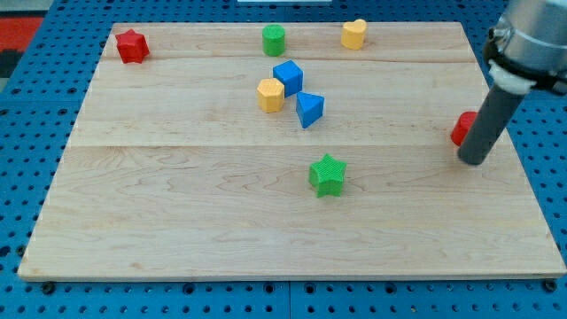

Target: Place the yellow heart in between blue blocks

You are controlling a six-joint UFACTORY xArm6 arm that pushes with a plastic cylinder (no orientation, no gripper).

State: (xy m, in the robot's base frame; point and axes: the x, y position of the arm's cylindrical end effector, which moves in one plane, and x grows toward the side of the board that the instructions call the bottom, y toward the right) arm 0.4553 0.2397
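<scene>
Board (177, 221): holds eight blocks.
Yellow heart (354, 34): top edge.
My tip (472, 159): right edge, touching red block (462, 128).
Jaws: none.

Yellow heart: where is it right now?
The yellow heart sits at the board's top edge, right of centre, right of the green cylinder, apart from both.
</scene>
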